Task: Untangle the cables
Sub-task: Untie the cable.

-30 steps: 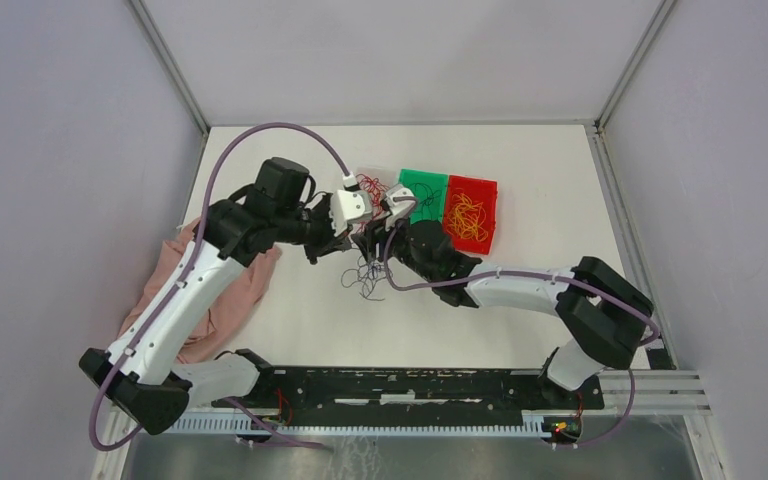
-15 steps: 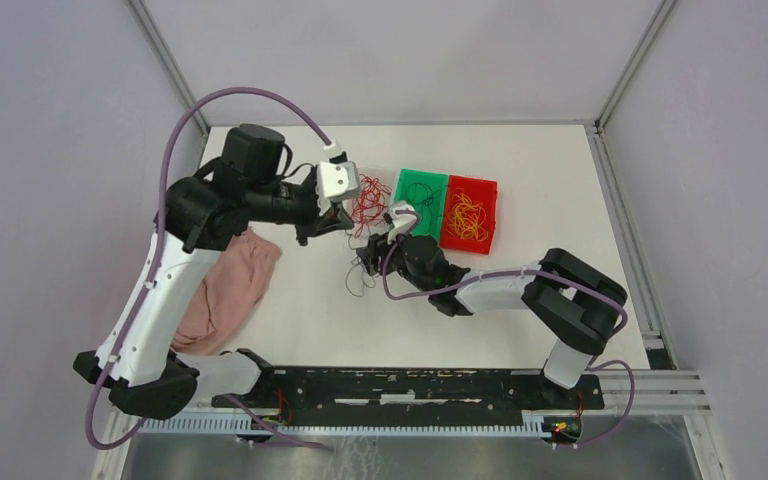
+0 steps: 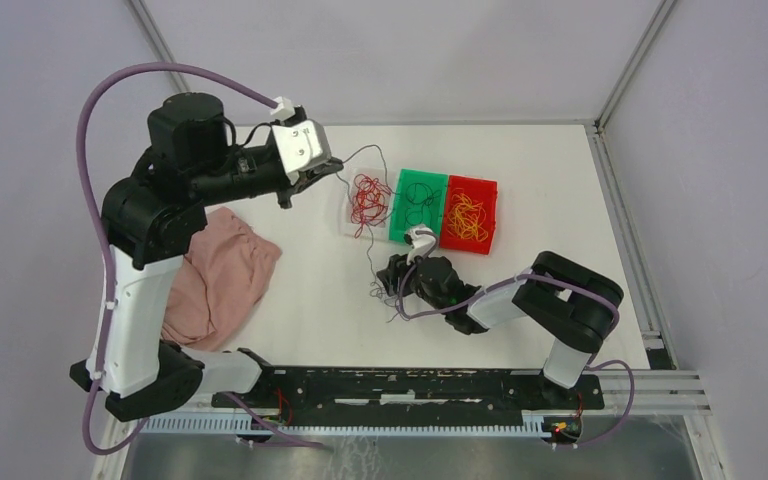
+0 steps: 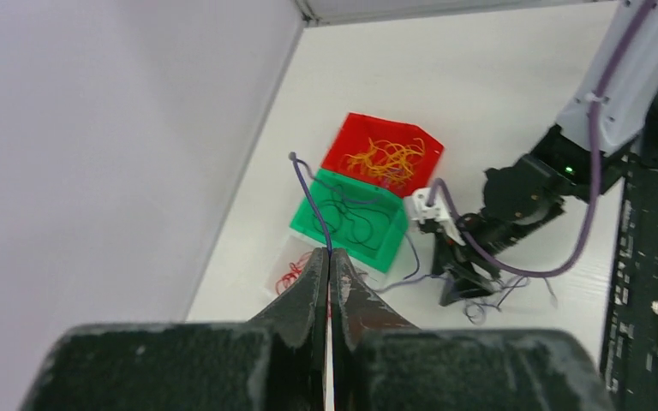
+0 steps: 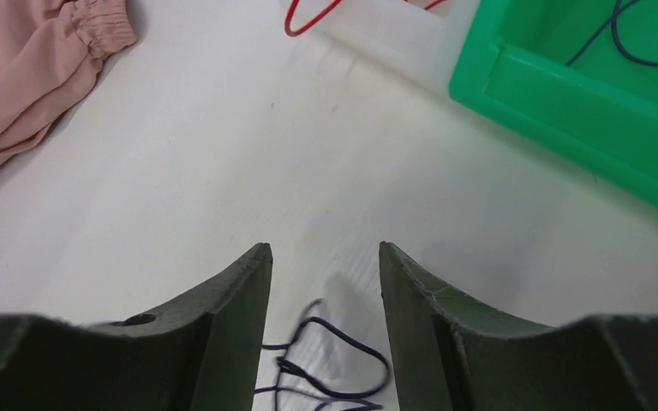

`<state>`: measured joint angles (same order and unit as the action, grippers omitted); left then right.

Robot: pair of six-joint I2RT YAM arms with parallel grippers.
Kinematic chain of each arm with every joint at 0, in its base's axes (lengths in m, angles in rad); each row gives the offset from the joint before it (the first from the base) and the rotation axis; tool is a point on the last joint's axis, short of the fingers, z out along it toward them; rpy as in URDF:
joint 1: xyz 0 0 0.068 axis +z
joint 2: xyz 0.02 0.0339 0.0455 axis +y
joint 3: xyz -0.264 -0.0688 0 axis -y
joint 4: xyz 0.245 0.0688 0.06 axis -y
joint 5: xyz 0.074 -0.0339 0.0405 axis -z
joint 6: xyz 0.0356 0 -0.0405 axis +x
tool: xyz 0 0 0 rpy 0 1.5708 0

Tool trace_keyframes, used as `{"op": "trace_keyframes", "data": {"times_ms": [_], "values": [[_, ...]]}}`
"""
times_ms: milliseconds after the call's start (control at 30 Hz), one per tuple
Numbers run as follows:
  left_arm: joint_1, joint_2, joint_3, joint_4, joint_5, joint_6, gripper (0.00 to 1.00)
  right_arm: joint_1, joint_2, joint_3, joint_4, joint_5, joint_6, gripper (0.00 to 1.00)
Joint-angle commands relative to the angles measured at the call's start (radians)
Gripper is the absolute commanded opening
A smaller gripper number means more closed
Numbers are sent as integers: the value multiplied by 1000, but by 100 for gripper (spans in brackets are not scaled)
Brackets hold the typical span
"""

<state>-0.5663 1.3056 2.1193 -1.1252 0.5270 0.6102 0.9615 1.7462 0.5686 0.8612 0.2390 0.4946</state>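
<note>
- The left tool (image 4: 329,265) hangs high over the far left part of the surface (image 3: 540,160), with its fingers pinched tight together.
- It grips one dark cable (image 4: 308,197); the strand rises from the fingertips, and then drops across the clear tray toward the right tool.
- In the top view this strand runs from the tool, arcs over the trays and drops toward the right arm.
- The right tool (image 5: 324,257) sits low over the middle of the surface, just near of the trays, with its fingers spread apart and loops of dark cable between them.
- A small bunch of loose dark cables (image 5: 347,338) lies on the surface right under and in front of its fingers.
- Three trays stand side by side: a clear tray (image 3: 352,222) on the left, the green one in the middle and a red tray (image 3: 488,188) on the right.
- Red cables (image 3: 368,195) fill the clear tray, with one end hanging over its near edge.
- A few dark strands lie looped in the green tray.
- Orange cables (image 3: 467,215) lie tangled in the red tray.
- A pink cloth (image 3: 222,275) lies crumpled at the left edge of the surface, well apart from the trays.
</note>
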Motion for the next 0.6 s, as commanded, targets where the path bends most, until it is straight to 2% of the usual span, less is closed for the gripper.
{"op": "trace_keyframes", "data": {"times_ms": [0, 167, 333, 467, 567], "values": [[3, -44, 14, 236, -101, -11, 3, 4, -3, -52, 109, 14, 63, 56], [3, -67, -22, 453, -240, 48, 3, 4, 3, -107, 160, 15, 98, 57], [3, -45, -23, 553, -340, 124, 3, 6, -14, -136, 179, 20, 102, 56], [3, -31, -1, 512, -297, 120, 3, 5, -89, -149, 194, 0, 76, 57], [3, -37, -10, 469, -258, 112, 3, 6, -221, -105, 82, -47, 18, 61]]}}
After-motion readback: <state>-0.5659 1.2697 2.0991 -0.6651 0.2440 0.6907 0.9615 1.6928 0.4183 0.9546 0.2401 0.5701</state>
